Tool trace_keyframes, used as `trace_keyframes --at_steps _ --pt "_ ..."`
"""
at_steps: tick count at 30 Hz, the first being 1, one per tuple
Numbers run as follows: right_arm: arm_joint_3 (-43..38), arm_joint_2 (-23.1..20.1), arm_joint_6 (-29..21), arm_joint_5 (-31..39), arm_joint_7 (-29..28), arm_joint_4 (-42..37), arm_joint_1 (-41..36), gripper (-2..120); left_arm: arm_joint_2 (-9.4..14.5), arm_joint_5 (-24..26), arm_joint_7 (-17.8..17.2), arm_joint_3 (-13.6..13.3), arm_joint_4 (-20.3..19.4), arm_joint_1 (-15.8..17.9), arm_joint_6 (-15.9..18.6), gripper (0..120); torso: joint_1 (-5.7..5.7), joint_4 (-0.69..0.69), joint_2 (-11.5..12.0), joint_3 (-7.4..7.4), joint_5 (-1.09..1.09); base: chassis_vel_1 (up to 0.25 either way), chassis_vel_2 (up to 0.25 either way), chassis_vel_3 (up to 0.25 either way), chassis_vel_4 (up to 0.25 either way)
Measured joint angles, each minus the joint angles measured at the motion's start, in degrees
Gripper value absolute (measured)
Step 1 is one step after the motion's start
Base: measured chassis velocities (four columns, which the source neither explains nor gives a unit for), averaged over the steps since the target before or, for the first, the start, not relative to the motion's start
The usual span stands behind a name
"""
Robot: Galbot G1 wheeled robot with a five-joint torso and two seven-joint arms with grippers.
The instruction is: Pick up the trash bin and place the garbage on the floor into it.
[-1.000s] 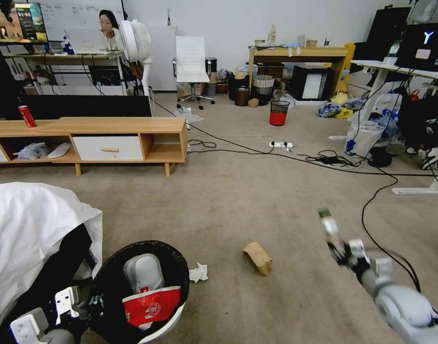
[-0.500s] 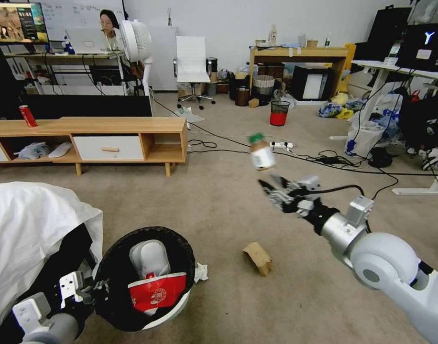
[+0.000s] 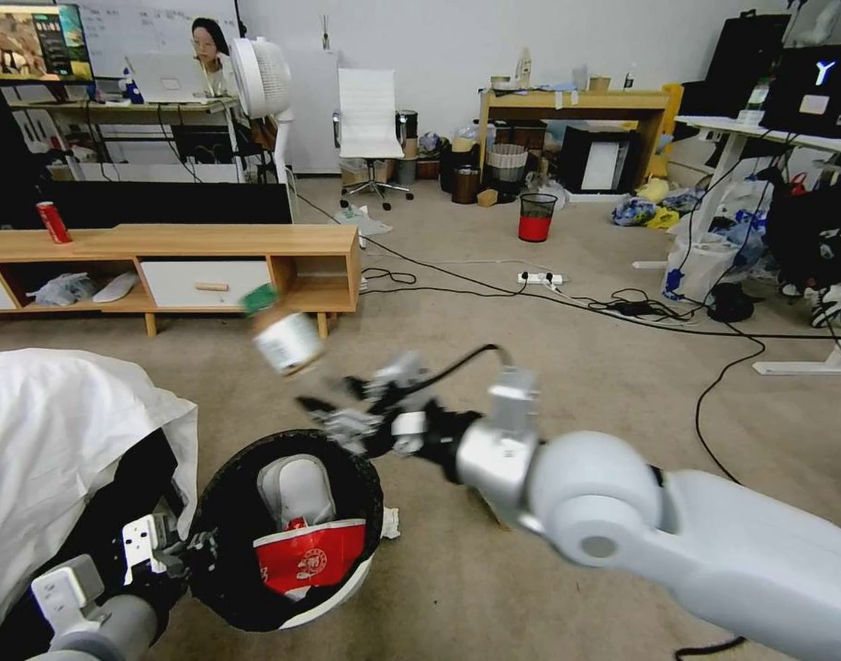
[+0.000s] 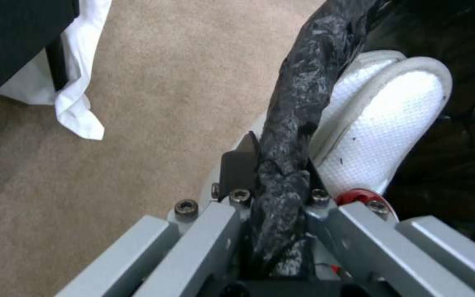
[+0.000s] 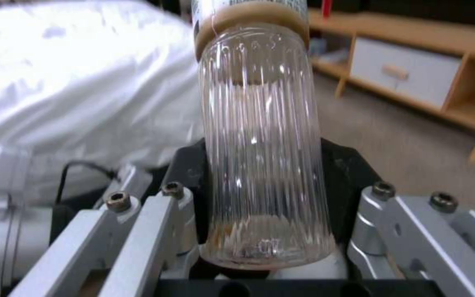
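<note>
Above the trash bin (image 3: 220, 542) now, right pincer (image 3: 324, 415) with bottle (image 3: 287, 340).

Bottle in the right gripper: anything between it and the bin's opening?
Nothing visible. The bottle, held in the right gripper, hangs above the far rim of the bin, which the left gripper holds by its left rim. A slipper and red wrapper lie inside.

The bin (image 3: 220, 514) is held off the floor (image 3: 494, 358) beside a bed sheet (image 3: 53, 441). A slipper (image 3: 297, 487) and a wrapper (image 3: 310, 560) lie in the bin. A bottle (image 3: 287, 340) is above the bin's far rim. A tissue (image 3: 389, 523) lies just right of the bin.
</note>
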State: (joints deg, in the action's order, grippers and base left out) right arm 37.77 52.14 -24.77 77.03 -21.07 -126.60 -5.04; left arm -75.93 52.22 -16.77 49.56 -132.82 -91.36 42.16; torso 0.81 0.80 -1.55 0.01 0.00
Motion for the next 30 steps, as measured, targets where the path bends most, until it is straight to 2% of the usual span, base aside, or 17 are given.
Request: trace_keyframes --at_steps 6,14,30 --pt "3.4 3.6 -6.0 4.5 -3.5 1.8 3.3 38 0.5 0.4 0.0 0.2 0.1 0.5 0.0 2 0.0 0.0 0.0 0.0 -0.01 0.0 0.0 0.0 0.0" --pt "6.2 7.6 -11.4 7.9 -7.6 4.6 4.5 38 0.4 0.6 0.0 0.2 0.4 0.8 0.0 2 0.0 0.0 0.0 0.0 0.0 0.0 0.0 0.0 0.0" --pt "8.9 8.3 -13.4 5.7 -9.1 8.7 1.5 38 0.2 0.7 0.1 0.3 0.3 0.8 0.0 2 0.0 0.0 0.0 -0.01 0.0 0.0 0.0 0.0 0.0"
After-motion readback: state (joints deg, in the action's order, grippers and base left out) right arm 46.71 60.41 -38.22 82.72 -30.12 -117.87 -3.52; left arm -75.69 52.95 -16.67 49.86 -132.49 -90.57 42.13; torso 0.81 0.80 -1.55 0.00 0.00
